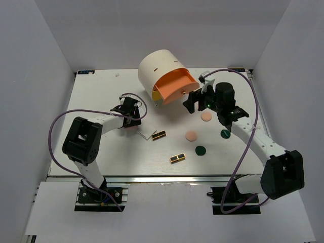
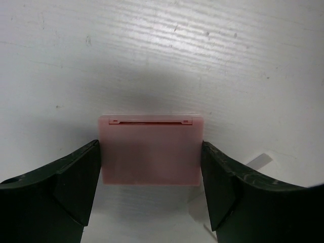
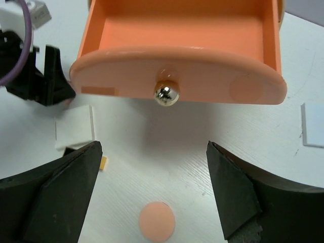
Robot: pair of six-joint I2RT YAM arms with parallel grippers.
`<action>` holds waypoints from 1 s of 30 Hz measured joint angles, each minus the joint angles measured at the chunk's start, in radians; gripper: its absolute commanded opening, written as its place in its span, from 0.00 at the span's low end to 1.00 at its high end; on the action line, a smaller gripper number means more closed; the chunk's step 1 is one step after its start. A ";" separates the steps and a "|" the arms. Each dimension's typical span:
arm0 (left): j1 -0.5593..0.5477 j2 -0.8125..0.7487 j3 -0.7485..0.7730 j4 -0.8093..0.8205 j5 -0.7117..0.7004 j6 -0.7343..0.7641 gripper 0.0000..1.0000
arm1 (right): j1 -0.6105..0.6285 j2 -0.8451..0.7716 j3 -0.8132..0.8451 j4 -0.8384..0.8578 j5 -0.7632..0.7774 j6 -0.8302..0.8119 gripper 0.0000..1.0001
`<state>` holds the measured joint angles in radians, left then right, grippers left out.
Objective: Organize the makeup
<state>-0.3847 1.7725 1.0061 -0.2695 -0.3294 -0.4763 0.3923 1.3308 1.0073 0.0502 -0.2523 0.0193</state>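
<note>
white tabletop (image 1: pixel 142 162) inside a pale booth. the pink compact case (image 2: pixel 149 152) lies flat on it, squarely between the fingers (image 2: pixel 76 182) of the left gripper (image 2: pixel 151 148), its side edges right against them; whether they pinch it i cannot tell. it looks light, thin and rigid, so it is best taken gently by those opposite edges. the right gripper (image 3: pixel 154 148) hangs spread and empty, facing the orange drawer (image 3: pixel 177 76).

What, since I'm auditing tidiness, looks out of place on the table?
The orange drawer hangs pulled out, nothing visible inside, while peach discs, green discs and black-and-gold palettes lie scattered loose across the table.
</note>
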 measured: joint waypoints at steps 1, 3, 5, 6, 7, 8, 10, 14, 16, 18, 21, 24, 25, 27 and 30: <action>0.000 -0.006 -0.001 -0.011 0.001 -0.003 0.11 | 0.000 -0.010 -0.008 -0.002 -0.011 -0.019 0.89; 0.000 -0.042 -0.012 -0.032 0.004 -0.007 0.08 | -0.001 -0.036 -0.029 -0.014 -0.040 -0.059 0.86; 0.000 -0.123 -0.029 -0.048 0.023 -0.010 0.03 | -0.007 -0.078 -0.061 -0.021 -0.072 -0.105 0.78; -0.001 -0.174 -0.033 -0.050 0.032 -0.010 0.02 | -0.011 -0.100 -0.079 -0.024 -0.087 -0.121 0.67; -0.003 -0.229 -0.033 -0.045 0.043 -0.010 0.01 | -0.018 -0.125 -0.098 -0.026 -0.102 -0.140 0.62; -0.005 -0.291 -0.032 -0.031 0.060 -0.006 0.00 | -0.024 -0.148 -0.116 -0.027 -0.115 -0.156 0.54; -0.014 -0.401 -0.013 0.004 0.091 0.002 0.00 | -0.041 -0.185 -0.140 -0.035 -0.147 -0.183 0.36; -0.035 -0.455 0.133 0.072 0.178 0.030 0.00 | -0.068 -0.234 -0.172 -0.055 -0.222 -0.226 0.13; -0.048 -0.403 0.254 0.080 0.208 0.027 0.00 | -0.074 -0.253 -0.195 -0.063 -0.249 -0.237 0.14; -0.061 -0.325 0.389 0.059 0.214 0.012 0.00 | -0.074 -0.262 -0.209 -0.071 -0.263 -0.238 0.15; -0.089 -0.175 0.611 -0.001 0.201 -0.046 0.00 | -0.074 -0.262 -0.219 -0.080 -0.271 -0.237 0.16; -0.124 -0.016 0.835 -0.128 0.173 -0.132 0.00 | -0.076 -0.262 -0.219 -0.080 -0.269 -0.236 0.18; -0.138 0.033 0.901 -0.168 0.159 -0.157 0.00 | -0.077 -0.262 -0.219 -0.079 -0.266 -0.234 0.18; -0.169 0.122 1.020 -0.259 0.128 -0.207 0.00 | -0.077 -0.262 -0.219 -0.077 -0.262 -0.232 0.20; -0.223 0.240 1.183 -0.410 0.081 -0.283 0.00 | -0.080 -0.263 -0.220 -0.076 -0.247 -0.226 0.22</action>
<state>-0.6075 2.0125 2.1887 -0.6800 -0.2481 -0.7597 0.3122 1.0676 0.7876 -0.0261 -0.4995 -0.2070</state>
